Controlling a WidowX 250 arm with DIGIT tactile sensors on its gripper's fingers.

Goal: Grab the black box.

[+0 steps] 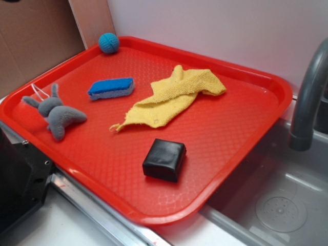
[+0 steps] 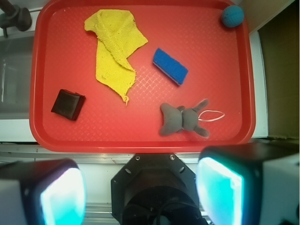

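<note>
A red plastic tray (image 1: 246, 154) holds a crumpled yellow knitted cloth (image 1: 174, 97) near its middle, with a blue sponge (image 1: 110, 88) just beside it and a grey plush rabbit (image 1: 56, 114) toward one edge. A small teal ball (image 1: 108, 43) sits in the far corner. A grey faucet (image 1: 307, 97) arches over the metal sink (image 1: 277, 205) next to the tray.

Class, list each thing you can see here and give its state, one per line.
black box: flat on the tray, untouched
yellow cloth: crumpled, partly folded
blue sponge: lying flat
grey plush toy: lying down
blue ball: resting by the rim
gripper: open, empty
</note>
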